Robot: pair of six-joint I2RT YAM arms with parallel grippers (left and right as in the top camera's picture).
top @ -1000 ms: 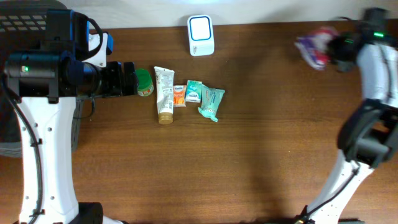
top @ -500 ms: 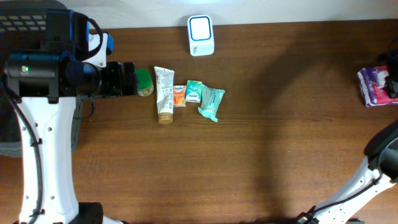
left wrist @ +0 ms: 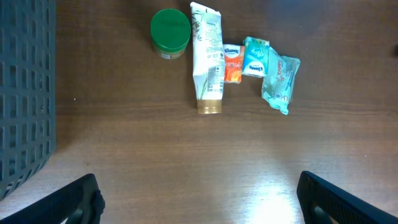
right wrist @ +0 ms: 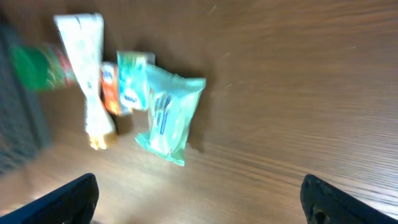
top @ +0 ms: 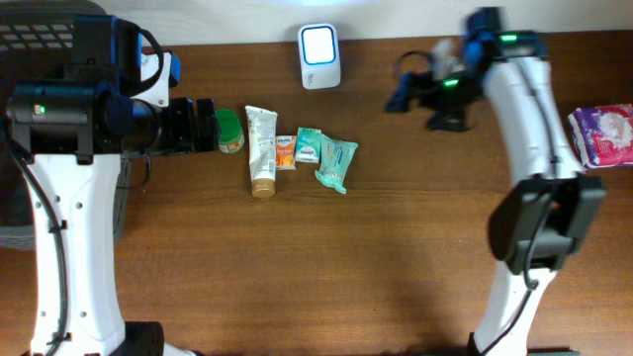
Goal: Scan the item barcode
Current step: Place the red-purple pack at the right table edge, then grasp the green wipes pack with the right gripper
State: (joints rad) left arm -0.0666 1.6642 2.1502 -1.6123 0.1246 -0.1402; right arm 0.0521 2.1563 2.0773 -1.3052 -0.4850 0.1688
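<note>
Left tool [left wrist: 199, 202], right tool [right wrist: 199, 199] released. Crinkly teal pouch [right wrist: 168, 115], woodgrain table [top: 396, 247].

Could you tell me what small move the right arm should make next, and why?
Probably carry the right gripper over and down onto the teal wipes packet, the thing in the row nearest to it. Its jaws stand open and empty, and the purple pack lies set aside at the right edge of the table.
</note>
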